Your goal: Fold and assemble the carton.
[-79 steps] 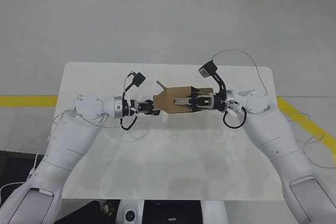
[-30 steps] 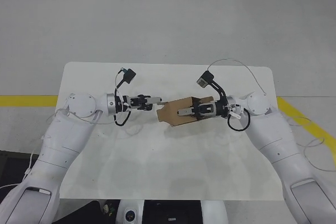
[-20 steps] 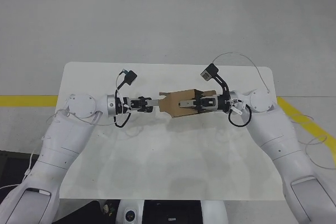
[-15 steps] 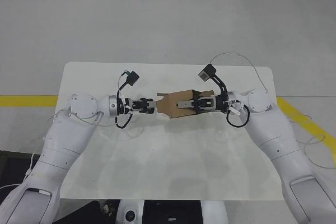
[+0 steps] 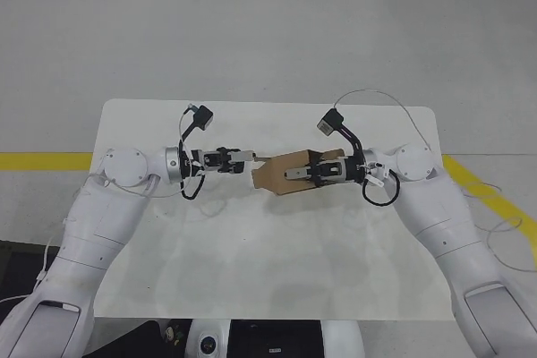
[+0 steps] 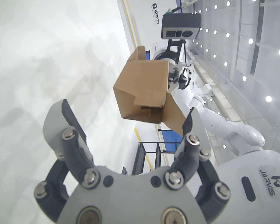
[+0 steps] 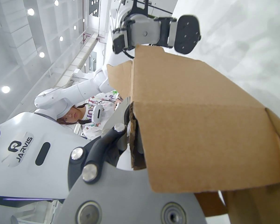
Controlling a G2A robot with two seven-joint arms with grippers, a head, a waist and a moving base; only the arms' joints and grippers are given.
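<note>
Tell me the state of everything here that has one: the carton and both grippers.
carton: held by one wall, body squared up, flaps at the end facing the left gripper not fully closed.
left gripper: open, facing that end, gripping nothing.
right gripper: shut on the carton.

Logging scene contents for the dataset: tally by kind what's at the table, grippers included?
Carton: 1
Grippers: 2, the left gripper and the right gripper
Table: 1
Total: 4
</note>
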